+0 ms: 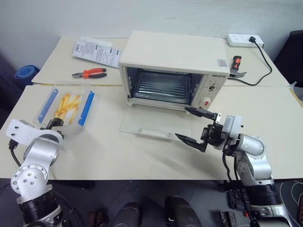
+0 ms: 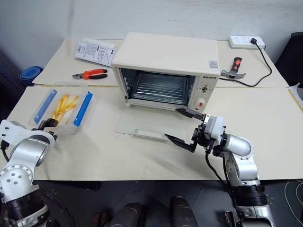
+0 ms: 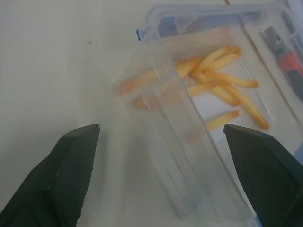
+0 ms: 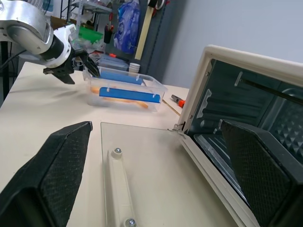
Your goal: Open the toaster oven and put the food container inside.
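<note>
Our left gripper [image 3: 158, 137] sits at the lower left of the head view with its fingers spread wide, empty, just short of the near end of the food container [image 1: 66, 106], which lies on the table [image 1: 265, 142] left of centre, well apart from the toaster oven [image 1: 173, 71]. We judge the step in hand to be the approach for the pick: we should bring the jaws squarely over one short wall of the box, or across its width between the blue clips [image 1: 86, 108], and close only once both fingers bracket plastic, since a thin clear wall will flex and slip under a skewed pinch. Our right gripper [image 1: 197, 126] hovers at lower right, also spread and empty, above the glass door [image 1: 154, 124], which lies flat and open on the table before the oven. In the wrist view the near wall of the box is smeared, so we cannot tell whether a lid is on, nor whether the fingers already touch it
</note>
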Controlling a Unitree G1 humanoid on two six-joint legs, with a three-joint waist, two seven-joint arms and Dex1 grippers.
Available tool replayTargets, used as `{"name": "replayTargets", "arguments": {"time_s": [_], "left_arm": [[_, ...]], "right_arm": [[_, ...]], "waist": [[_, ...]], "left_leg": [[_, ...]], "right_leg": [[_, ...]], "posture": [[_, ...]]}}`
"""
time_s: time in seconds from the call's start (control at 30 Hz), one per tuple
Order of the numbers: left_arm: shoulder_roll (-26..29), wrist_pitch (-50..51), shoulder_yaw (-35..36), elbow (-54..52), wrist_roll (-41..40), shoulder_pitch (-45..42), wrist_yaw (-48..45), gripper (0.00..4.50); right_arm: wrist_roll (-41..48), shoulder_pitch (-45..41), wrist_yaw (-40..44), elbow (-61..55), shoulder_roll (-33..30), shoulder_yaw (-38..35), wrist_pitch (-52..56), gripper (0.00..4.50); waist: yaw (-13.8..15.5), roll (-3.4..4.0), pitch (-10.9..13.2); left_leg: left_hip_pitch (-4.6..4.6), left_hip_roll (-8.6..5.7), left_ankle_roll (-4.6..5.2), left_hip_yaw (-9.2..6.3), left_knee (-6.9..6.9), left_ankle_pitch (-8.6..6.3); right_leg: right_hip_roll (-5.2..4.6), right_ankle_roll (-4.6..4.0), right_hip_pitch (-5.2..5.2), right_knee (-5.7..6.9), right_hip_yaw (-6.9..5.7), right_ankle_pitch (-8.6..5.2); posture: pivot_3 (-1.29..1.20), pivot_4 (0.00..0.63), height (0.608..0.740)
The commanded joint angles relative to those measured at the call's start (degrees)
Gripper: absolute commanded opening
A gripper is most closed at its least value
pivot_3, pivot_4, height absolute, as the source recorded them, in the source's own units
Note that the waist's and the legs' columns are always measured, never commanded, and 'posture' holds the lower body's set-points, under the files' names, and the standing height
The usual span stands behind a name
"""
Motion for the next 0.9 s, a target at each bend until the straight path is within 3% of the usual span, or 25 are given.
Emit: {"name": "replayTargets", "arguments": {"time_s": [0.03, 0.23, 0.4, 0.67, 0.8, 0.9], "left_arm": [[2.4, 0.7, 1.5, 0.8, 0.3, -0.9, 0.9, 3.21], [6.2, 2.4, 3.9, 2.4, -0.4, -0.5, 1.1, 1.40], [15.7, 8.5, 6.3, 7.6, -1.9, -0.4, -3.2, 0.13], [33.9, 28.8, -1.8, 11.8, -7.1, -4.6, -25.6, 0.07], [38.4, 33.8, -8.2, 10.4, -5.2, -9.5, -35.0, 0.07], [37.0, 36.1, -15.5, 9.8, -3.6, -19.3, -40.0, 0.07]], "right_arm": [[0.5, 0.5, 0.7, -0.2, 0.6, 0.3, -1.6, 4.50], [0.1, 1.0, 1.5, 1.2, 1.0, 0.2, -3.0, 4.50], [-0.1, 1.4, 0.9, 0.7, 0.7, 0.0, -2.2, 4.50], [0.2, 2.5, -0.3, -2.6, -1.4, -1.0, 0.8, 4.50], [0.0, 4.2, -1.3, -4.0, -2.7, -1.8, 1.6, 4.50], [-0.3, 7.0, -2.9, -5.7, -3.6, -2.6, 2.0, 4.50]], "waist": [[0.0, 0.00, 0.0], [-0.1, 0.00, 0.0], [-0.2, -0.03, 0.0], [0.2, -0.07, 0.0], [-0.1, -0.04, 0.0], [0.0, -0.04, 0.0]], "left_leg": [[0.00, 0.00, 0.00, 0.01, 0.00, 0.00], [0.01, 0.00, 0.00, 0.04, 0.00, 0.00], [0.01, 0.00, -0.01, 0.06, -0.02, 0.00], [-0.06, -0.04, -0.01, -0.03, -0.01, 0.00], [-0.04, -0.09, 0.02, -0.03, -0.10, 0.00], [-0.09, -0.06, 0.00, -0.02, -0.14, 0.00]], "right_leg": [[0.00, 0.00, 0.00, 0.00, 0.00, 0.00], [0.00, 0.00, -0.02, 0.02, 0.05, 0.00], [0.02, 0.00, -0.06, 0.06, 0.09, 0.00], [-0.03, -0.05, -0.06, 0.06, 0.06, -0.02], [-0.06, -0.05, -0.08, 0.04, 0.08, -0.02], [-0.05, -0.06, -0.16, 0.04, 0.08, -0.03]], "posture": [[0.00, 0.150, 0.740], [0.00, 0.150, 0.740], [0.00, 0.150, 0.740], [0.00, 0.150, 0.740], [0.00, 0.150, 0.740], [0.00, 0.150, 0.740]]}}
